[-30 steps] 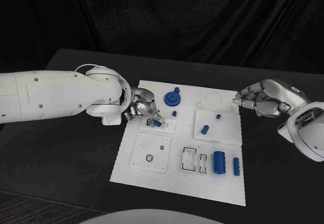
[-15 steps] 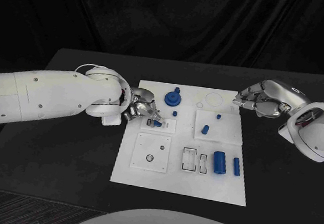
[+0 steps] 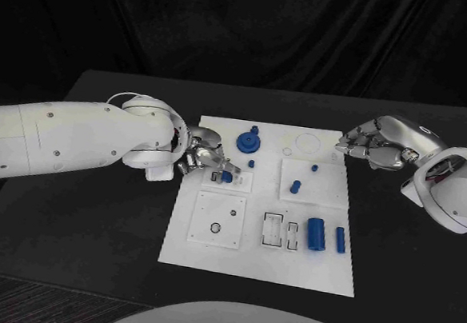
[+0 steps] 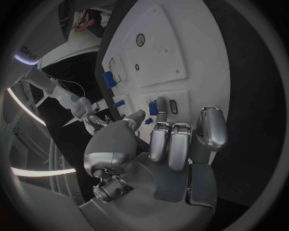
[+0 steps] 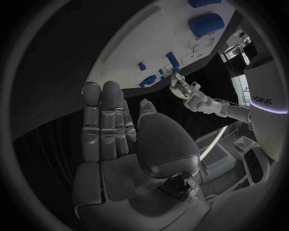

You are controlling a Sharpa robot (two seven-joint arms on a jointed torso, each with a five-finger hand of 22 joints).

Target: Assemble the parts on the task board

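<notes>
Two hands flank the task board [image 3: 262, 206]. At its left edge, the left hand [image 3: 202, 160] has its thumb off a small blue block, poised over the small oblong plate [image 3: 229, 179] there, seemingly to seat the block in its socket. Off the board's far right corner, the right hand [image 3: 375, 146] hovers with fingers extended together and nothing in them, likely parked clear of the work. On the board's near right part lie a blue cylinder [image 3: 316, 234] and a slimmer blue bar [image 3: 341, 239], apparently awaiting their turn.
</notes>
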